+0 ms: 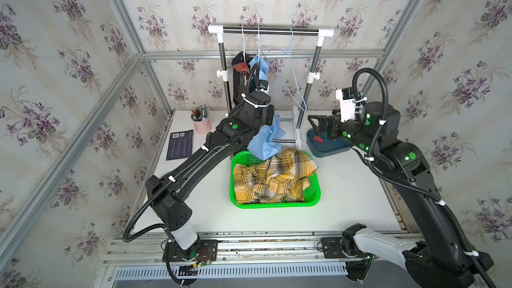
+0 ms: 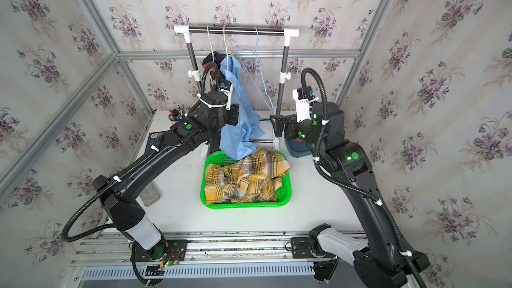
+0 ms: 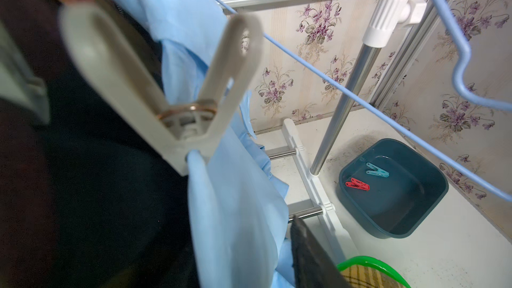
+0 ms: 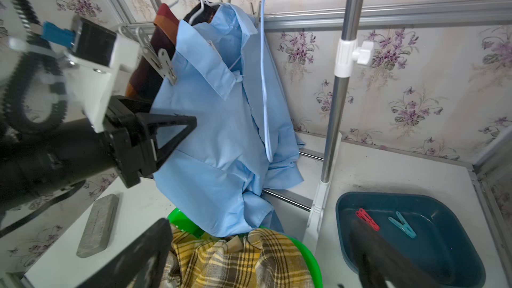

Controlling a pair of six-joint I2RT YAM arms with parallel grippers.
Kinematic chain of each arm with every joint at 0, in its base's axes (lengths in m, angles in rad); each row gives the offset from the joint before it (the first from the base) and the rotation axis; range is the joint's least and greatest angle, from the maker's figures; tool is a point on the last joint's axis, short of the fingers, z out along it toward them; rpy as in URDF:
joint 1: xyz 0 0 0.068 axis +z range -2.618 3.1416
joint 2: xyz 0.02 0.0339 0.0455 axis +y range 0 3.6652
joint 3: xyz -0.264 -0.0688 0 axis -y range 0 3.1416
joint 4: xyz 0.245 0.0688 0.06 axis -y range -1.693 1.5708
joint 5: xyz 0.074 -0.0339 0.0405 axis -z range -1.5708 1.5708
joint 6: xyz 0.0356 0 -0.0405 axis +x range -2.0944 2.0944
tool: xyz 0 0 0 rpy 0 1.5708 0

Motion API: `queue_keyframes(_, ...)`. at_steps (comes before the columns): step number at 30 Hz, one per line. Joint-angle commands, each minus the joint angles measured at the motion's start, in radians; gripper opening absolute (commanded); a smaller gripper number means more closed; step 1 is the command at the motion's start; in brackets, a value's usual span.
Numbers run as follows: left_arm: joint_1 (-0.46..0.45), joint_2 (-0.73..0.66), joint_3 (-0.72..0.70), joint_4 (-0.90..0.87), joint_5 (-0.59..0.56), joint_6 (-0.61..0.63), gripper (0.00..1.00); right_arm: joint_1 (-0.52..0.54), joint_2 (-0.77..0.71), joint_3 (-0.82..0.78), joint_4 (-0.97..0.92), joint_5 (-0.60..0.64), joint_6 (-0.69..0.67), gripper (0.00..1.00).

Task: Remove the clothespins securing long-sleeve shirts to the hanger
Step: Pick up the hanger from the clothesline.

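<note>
Now | my left end effector (image 4: 171, 134) by blue shirt (image 4: 221, 134), partly apart | grey clothespin (image 3: 144, 101) just above it | right end effector (image 1: 315, 126) wide apart, holding nothing

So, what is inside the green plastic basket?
A crumpled yellow-and-grey plaid shirt fills the green plastic basket; the hanging light blue shirt reaches down to its back rim. Anything beneath the plaid cloth is covered.

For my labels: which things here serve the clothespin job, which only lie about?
Job: grey clothespin, light blue shirt, dark plaid shirt, yellow plaid shirt, green basket, blue tub, red clothespin, teal clothespin.
Lying about: pen cup, dark booklet, grey case.
</note>
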Motion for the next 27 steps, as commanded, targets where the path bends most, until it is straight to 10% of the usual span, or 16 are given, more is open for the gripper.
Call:
queue_keyframes(1, 0.001, -0.005, -0.008, 0.022, -0.025, 0.001, 0.37, 0.001, -0.043, -0.069, 0.128, -0.014, 0.017, 1.00)
queue_keyframes(27, 0.018, -0.057, 0.026, 0.011, -0.043, 0.060, 0.00, 0.000, -0.153, -0.305, 0.226, -0.079, 0.061, 1.00)
